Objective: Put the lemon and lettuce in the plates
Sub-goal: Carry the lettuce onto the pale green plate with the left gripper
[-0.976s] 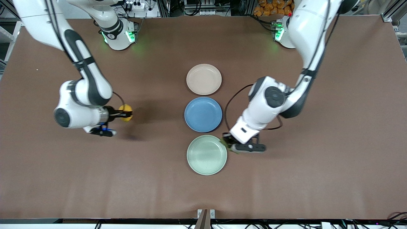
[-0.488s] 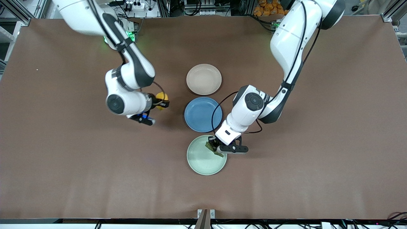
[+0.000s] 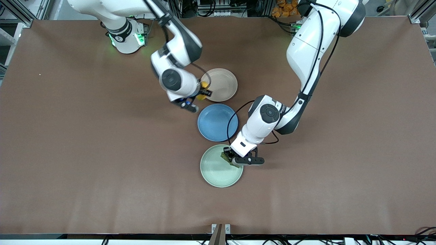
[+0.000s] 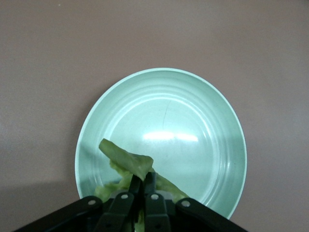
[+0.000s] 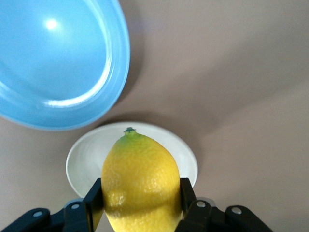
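Currently, both arms carry loads.
Right end effector: clamped on the lemon, upper centre of the front frame, over the rim of the beige plate at its right-arm end. Likely held up there so the fruit can go down inside the rim and not roll off.
Lemon, right wrist view: fingers press both flanks of the lemon, stem tip pointing away from the camera; beige plate shows under it, blue plate beside it.
Left end effector: pinched narrow on the lettuce, lower centre of the front frame, over the mint plate near its left-arm edge.
Lettuce, left wrist view: leaf droops from the shut fingertips above the mint plate; whether it touches the plate, cannot tell.
View difference: front view hides most of both loads under the wrists; wrist views show the grips plainly.
Counter: brown; neither item yet released.
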Robot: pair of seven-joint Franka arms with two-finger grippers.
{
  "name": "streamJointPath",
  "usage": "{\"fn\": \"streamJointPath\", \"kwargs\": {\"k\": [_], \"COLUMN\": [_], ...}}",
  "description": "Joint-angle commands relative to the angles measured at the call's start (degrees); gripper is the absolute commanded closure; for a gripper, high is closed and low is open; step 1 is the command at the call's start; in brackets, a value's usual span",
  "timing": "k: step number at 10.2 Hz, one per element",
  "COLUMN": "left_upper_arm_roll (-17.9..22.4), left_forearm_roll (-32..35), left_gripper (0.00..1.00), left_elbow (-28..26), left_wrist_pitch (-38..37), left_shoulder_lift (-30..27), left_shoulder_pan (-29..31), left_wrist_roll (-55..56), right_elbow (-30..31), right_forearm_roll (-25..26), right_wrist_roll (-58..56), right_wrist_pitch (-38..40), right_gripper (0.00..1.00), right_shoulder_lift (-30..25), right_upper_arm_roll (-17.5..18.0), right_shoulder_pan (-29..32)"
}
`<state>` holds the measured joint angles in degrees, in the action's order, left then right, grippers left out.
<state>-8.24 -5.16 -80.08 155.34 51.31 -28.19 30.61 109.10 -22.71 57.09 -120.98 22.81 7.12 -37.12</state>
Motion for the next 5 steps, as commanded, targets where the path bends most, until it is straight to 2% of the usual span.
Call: {"fn": "streamJointPath", "kwargs": {"k": [1,3,5], "left_upper_arm_roll": [0.6,0.77,1.04], "left_forearm_roll": [0.41,0.94,1.03], "left_gripper": [0.01,0.0,0.0], "left_elbow": [0.8,0.72,0.8], "left_wrist_pitch": [-0.03,-0.12,-4.75], "left_shoulder_lift": [0.98,-0.41,-3.92], "left_shoulder_pan": [-0.64,-1.43,-0.64], "left_wrist_roll": [-0.19,0.07,0.07], "right_elbow": [0.06,0.15,0.15], "right_forearm_roll": [-1.11,-1.11,-1.11], "right_wrist_roll": [5.02,6.89,7.15], "right_wrist_pitch": [-4.33,-7.42,-8.31], "right_gripper": [1.0,1.0,1.0], "right_shoulder_lift": [2.49,4.78,5.75], "right_upper_arm_roll": [-0.61,-0.7,-0.7], "right_shoulder_pan": [-3.55,-6.11,-7.0]}}
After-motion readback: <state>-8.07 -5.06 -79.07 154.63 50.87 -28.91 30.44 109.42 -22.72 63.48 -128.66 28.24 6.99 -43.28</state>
